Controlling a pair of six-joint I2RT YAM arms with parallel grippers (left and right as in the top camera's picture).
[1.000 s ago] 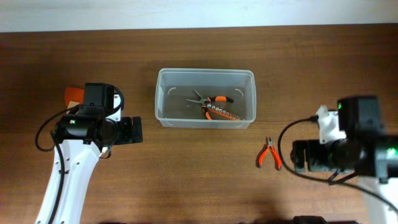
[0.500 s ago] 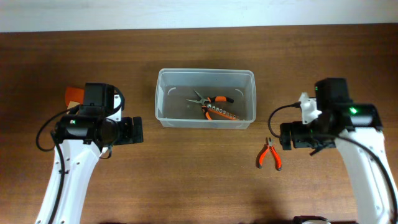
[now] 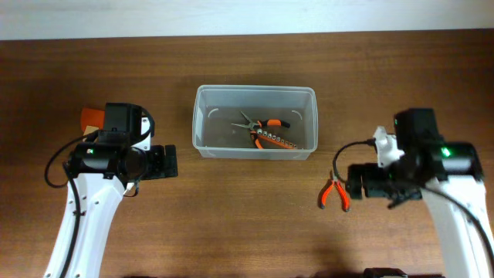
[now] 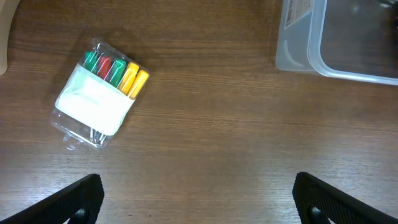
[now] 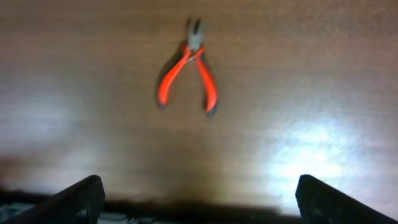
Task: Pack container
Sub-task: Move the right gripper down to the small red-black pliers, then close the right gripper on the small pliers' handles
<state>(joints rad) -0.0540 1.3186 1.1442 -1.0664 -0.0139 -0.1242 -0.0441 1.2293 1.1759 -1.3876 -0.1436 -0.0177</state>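
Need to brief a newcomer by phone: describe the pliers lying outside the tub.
Find the clear container mid-table. Just off its lower right corner, on bare wood by the right gripper, lie small pliers. Unlike the pliers in the container, they lie outside it, orange handles splayed.

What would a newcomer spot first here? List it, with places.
The clear rectangular plastic tub at the middle of the wooden table draws the eye, with orange-handled pliers lying inside. Small red-handled pliers lie on the wood outside it, just before the open right gripper. The left wrist view shows a clear packet of green, red and yellow screwdrivers on the table.
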